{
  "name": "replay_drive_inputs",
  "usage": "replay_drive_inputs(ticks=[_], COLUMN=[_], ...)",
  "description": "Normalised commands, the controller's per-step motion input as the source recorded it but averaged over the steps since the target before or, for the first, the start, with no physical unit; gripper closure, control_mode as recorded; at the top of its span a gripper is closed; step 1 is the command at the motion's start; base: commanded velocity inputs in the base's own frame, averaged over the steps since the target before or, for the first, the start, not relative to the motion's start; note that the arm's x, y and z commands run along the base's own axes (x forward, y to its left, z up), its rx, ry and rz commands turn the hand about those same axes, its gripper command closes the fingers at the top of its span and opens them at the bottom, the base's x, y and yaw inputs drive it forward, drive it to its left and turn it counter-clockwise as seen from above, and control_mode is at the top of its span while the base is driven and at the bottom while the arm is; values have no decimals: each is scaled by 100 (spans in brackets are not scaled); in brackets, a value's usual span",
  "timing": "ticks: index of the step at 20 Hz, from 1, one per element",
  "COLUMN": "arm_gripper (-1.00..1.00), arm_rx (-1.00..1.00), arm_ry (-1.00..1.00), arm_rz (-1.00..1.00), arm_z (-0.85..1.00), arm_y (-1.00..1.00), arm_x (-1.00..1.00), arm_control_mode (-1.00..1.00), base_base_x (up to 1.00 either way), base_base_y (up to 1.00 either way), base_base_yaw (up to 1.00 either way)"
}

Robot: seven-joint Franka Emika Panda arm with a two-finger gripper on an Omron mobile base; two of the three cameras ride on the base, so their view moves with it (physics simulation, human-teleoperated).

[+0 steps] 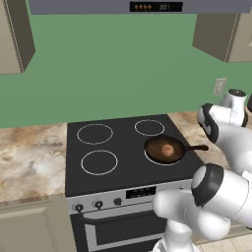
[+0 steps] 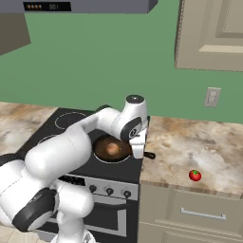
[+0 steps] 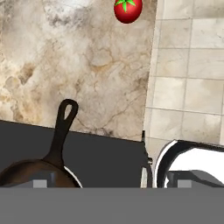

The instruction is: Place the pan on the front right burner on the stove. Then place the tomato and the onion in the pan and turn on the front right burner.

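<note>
Marbled worktop [image 2: 199,142] right of stove [image 1: 123,170]: pan [image 1: 165,150] holds onion [image 1: 168,149]; claw wide open, empty, should centre over tomato [image 2: 194,175], descend straight, close gently.

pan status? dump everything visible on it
The pan is a round, shallow, dark brown-black frying pan with a long thin black handle ending in a hanging loop. It sits flat on the front right burner of the stove, covering most of the white ring. The handle reaches off the glass over the marbled counter to the right. The onion lies inside it, near the middle. Nothing grips it.
</note>
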Motion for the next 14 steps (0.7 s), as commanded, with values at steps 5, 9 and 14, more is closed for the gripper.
replay_drive_inputs(ticks=[5,9,14], arm_gripper=[-100,-100,-100], arm_rx=[0,0,0], arm_ry=[4,5,4], arm_rz=[-6,-1,0], arm_z=[0,0,0], arm_y=[-76,-68,-68], arm_x=[-2,-15,-10], arm_control_mode=[-100,-100,-100], base_base_x=[0,0,0], base_base_y=[0,0,0], base_base_yaw=[0,0,0])
